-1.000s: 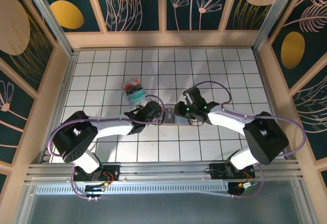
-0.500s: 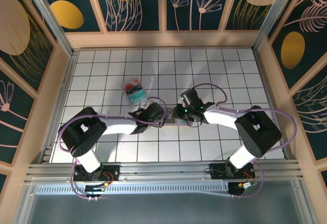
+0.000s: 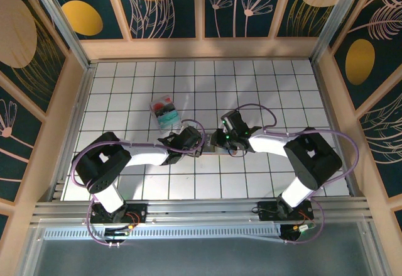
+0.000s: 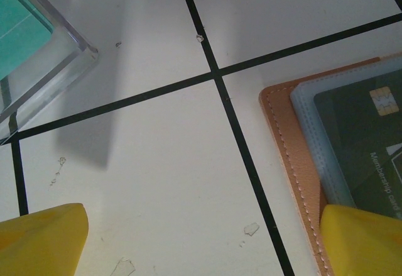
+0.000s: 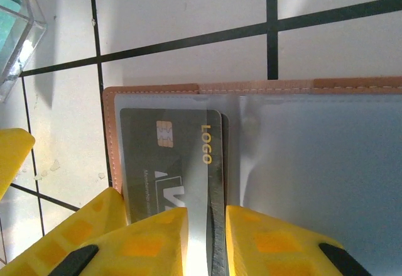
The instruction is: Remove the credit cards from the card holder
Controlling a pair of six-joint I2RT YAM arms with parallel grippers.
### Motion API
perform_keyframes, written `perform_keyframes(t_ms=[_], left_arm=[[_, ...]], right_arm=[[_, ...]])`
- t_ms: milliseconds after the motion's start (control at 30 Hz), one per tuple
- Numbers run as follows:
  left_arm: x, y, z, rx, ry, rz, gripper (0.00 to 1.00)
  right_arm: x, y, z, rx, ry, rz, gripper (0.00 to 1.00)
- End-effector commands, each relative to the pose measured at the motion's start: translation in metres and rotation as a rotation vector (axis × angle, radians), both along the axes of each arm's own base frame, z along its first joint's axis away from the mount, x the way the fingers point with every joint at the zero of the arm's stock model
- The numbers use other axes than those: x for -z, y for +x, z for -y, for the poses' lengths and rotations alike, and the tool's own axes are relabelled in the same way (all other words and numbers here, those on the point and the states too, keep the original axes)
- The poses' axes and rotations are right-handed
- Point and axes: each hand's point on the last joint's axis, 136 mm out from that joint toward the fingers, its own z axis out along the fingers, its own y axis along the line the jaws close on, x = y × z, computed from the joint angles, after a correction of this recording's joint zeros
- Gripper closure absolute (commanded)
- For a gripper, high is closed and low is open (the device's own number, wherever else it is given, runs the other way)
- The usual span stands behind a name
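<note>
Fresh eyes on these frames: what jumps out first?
The open card holder lies at table centre, a dark chip card marked LOGO in its clear pocket. The right claw straddles that card's edge, jaws nearly together; the left claw stands wide open at the holder's corner. A clear plastic box lies further left.

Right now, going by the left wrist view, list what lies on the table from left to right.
clear plastic box → wallet, its leather rim → plastic pocket → dark card with a chip
</note>
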Motion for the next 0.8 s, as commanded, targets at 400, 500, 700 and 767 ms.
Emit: perform_keyframes(t_ms=[400, 500, 700, 767], left_arm=[[0.011, -0.003, 0.004, 0.022, 0.026, -0.04, 0.05], [0.013, -0.003, 0.004, 0.027, 0.031, -0.045, 0.04], [0.015, -0.004, 0.003, 0.029, 0.037, -0.053, 0.04], [0.016, -0.005, 0.003, 0.032, 0.041, -0.053, 0.04]], right_arm=[[0.012, -0.01, -0.002, 0.001, 0.051, -0.037, 0.73], [0.005, -0.009, -0.009, -0.015, 0.106, -0.031, 0.74], [-0.017, -0.01, -0.016, -0.04, 0.24, -0.01, 0.76], [-0.025, -0.01, -0.018, -0.051, 0.289, 0.002, 0.76]])
